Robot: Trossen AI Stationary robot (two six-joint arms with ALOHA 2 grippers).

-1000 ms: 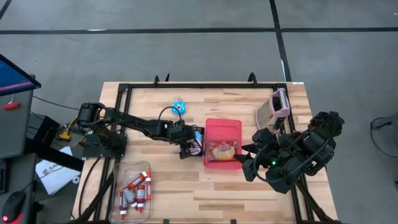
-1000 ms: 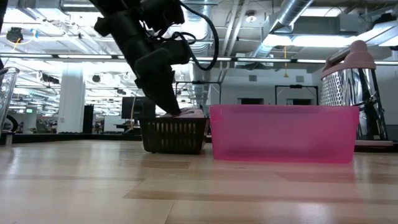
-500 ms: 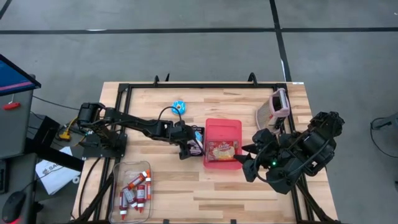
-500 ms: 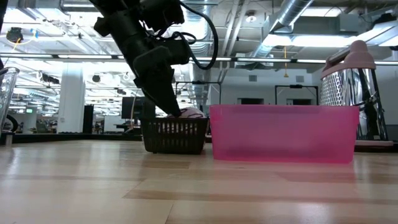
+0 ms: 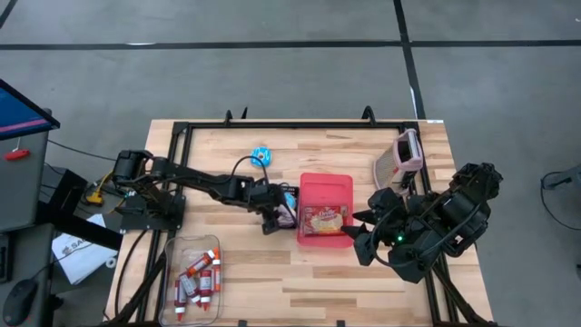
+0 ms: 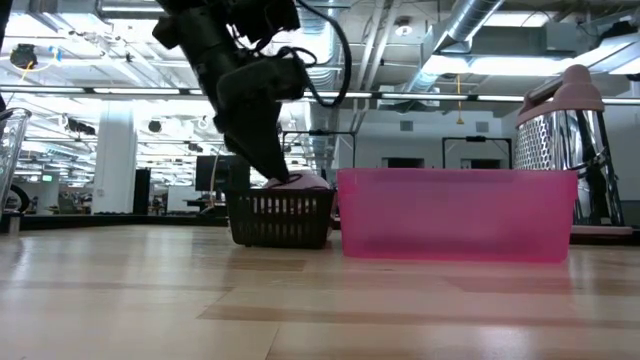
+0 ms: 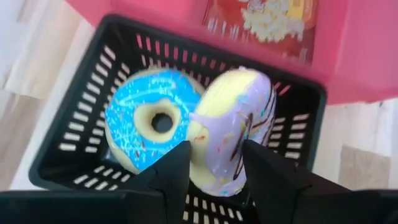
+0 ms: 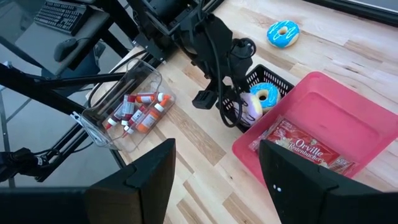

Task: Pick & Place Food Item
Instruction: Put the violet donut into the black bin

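A black basket [image 5: 272, 221] stands just left of the pink bin [image 5: 325, 186], which holds a popcorn packet [image 5: 324, 219]. In the basket a blue-iced donut [image 7: 149, 121] lies flat. A purple-iced donut [image 7: 239, 118] stands on edge beside it, leaning on it. My left gripper [image 7: 214, 149] reaches down into the basket and is shut on the purple donut. Another blue donut [image 5: 261, 155] lies on the table farther back. My right gripper [image 8: 214, 186] hangs open, high above the table's right side, with nothing between its fingers. My left gripper pinches the purple donut's lower part [image 7: 214, 171] between its two fingers, one on the pale underside and one on the purple icing. The fingers come slanting down from the table's left. The donut stands on edge inside the basket, tilted against the blue donut.
A clear container [image 5: 195, 272] with several small bottles sits at the near left. A metal grater with a pink top [image 5: 404, 154] stands at the far right. The black table frame [image 5: 300, 124] runs along the edges. Bare wood shows in front of the bin.
My left gripper has stayed in the basket and tipped slightly steeper. The purple donut's top now shows a little more rounded above the basket rim in the low view.
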